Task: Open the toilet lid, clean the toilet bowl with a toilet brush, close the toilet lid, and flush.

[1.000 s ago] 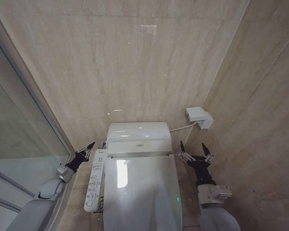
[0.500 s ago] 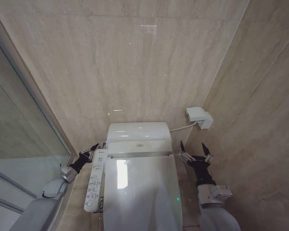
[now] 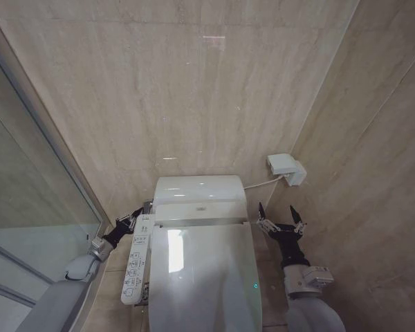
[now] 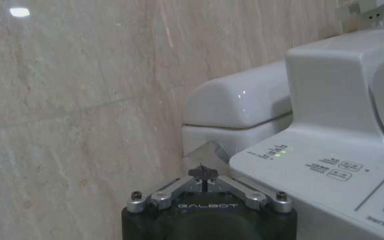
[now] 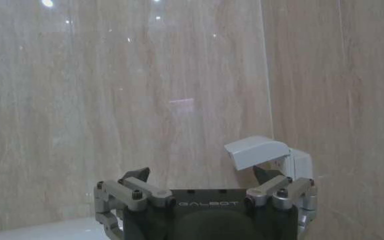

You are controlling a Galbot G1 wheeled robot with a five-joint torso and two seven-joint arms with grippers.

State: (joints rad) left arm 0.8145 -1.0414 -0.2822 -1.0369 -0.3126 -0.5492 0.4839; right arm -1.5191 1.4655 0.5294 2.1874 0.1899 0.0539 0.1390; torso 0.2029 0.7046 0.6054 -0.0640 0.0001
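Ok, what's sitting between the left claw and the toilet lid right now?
In the head view, the white button panel arm lies between the left claw and the closed toilet lid. The left wrist view shows the claw shut beside the panel's rear end.

left hand (image 3: 133, 219) | moved closer to button panel (image 3: 136, 259) | fingers closed

The left gripper (image 3: 129, 220) reached forward low, its fingers pressed together. The right gripper (image 3: 280, 216) hovered level, fingers spread wide.
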